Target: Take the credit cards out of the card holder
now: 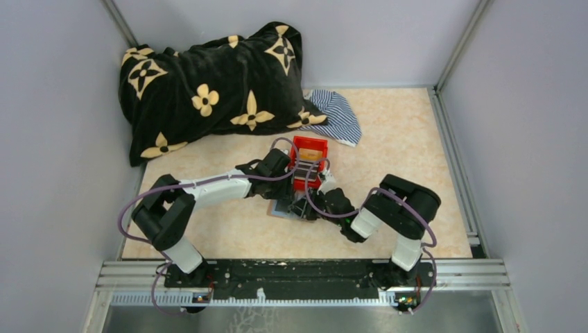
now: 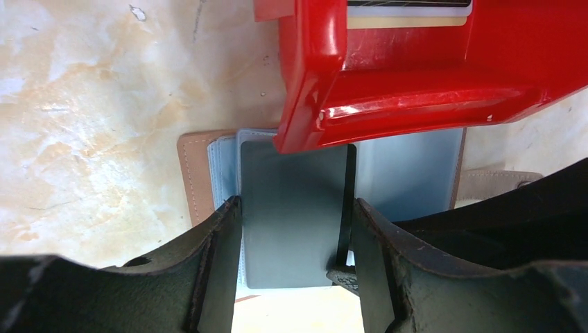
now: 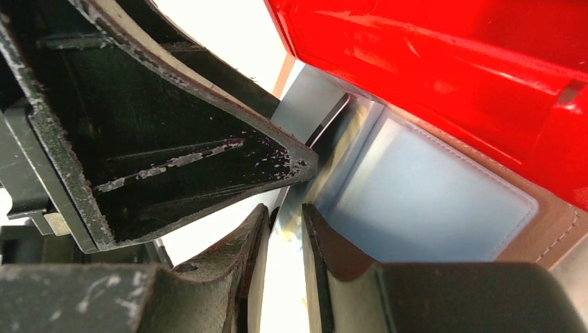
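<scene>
The brown card holder (image 2: 409,173) lies open on the table, its grey-blue panels up, partly under the red bin. A grey credit card (image 2: 291,173) sticks out of its left pocket. My left gripper (image 2: 297,205) is shut on this card, one finger on each long edge. In the right wrist view my right gripper (image 3: 286,211) is slightly open at the near edge of the card holder (image 3: 430,208), with the grey card (image 3: 308,104) just beyond. From above, both grippers (image 1: 295,199) (image 1: 310,210) meet over the card holder (image 1: 279,210). More credit cards (image 2: 409,14) lie in the bin.
The red bin (image 1: 309,161) stands just behind the card holder and overhangs it (image 2: 416,83). A black flowered blanket (image 1: 208,90) and a striped cloth (image 1: 336,114) lie at the back. Grey walls close in the table on three sides.
</scene>
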Controlling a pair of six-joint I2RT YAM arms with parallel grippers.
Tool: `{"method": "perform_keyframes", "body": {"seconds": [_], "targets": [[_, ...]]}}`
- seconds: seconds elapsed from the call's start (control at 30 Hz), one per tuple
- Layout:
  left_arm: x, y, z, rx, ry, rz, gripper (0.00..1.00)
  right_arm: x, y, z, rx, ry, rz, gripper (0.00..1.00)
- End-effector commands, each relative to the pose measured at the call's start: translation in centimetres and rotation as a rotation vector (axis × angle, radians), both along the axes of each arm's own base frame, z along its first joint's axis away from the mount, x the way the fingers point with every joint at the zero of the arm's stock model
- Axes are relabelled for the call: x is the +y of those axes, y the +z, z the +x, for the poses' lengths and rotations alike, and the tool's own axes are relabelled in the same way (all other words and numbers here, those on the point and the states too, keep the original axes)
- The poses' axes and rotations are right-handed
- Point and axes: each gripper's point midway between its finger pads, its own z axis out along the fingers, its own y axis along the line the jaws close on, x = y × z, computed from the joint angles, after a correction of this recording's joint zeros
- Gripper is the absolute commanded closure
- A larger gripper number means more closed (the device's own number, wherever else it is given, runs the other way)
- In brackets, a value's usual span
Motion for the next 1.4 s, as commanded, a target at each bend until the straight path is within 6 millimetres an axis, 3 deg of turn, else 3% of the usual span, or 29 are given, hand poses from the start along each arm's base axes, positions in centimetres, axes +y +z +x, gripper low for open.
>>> {"method": "perform_keyframes", "body": {"seconds": [0.0, 0.27, 0.47, 0.5, 0.6, 0.87, 0.97, 1.07, 1.1, 1.2, 1.37], "targets": [[-2.9, -0.4, -1.8, 0.090, -0.024, -0.128, 0.57, 4.4, 5.3, -2.5, 0.007, 0.181, 0.286, 0.76], [-2.6, -0.8, -2.1, 0.095, -0.018, -0.121, 0.57, 4.6, 6.6, -3.3, 0.034, 0.208, 0.435, 0.76], [-2.5, -0.6, -2.0, 0.090, -0.014, -0.118, 0.57, 4.2, 5.5, -3.2, 0.054, 0.184, 0.409, 0.76], [-2.4, -0.5, -2.0, 0.086, -0.013, -0.117, 0.57, 4.1, 5.4, -3.1, 0.055, 0.180, 0.408, 0.78], [-2.4, -0.5, -1.9, 0.085, -0.012, -0.113, 0.57, 3.9, 5.4, -3.1, 0.056, 0.171, 0.408, 0.95], [-2.5, -0.8, -1.8, 0.089, -0.014, -0.113, 0.56, 3.2, 5.4, -3.4, 0.053, 0.161, 0.391, 0.96], [-2.5, -0.8, -1.7, 0.088, -0.009, -0.103, 0.44, 3.0, 5.4, -3.4, 0.051, 0.155, 0.385, 1.00], [-2.3, -0.5, -1.4, 0.069, 0.009, -0.095, 0.16, 2.9, 5.3, -3.5, 0.048, 0.156, 0.371, 1.00], [-2.2, -0.2, -1.2, 0.061, 0.014, -0.096, 0.10, 2.8, 5.3, -3.5, 0.044, 0.155, 0.366, 1.00], [-1.8, 1.2, -0.7, 0.014, 0.036, -0.102, 0.03, 2.5, 5.2, -3.6, 0.039, 0.153, 0.345, 1.00], [-0.7, 3.0, 0.0, -0.046, 0.072, -0.083, 0.02, 2.0, 4.8, -3.7, 0.040, 0.150, 0.324, 1.00]]}}
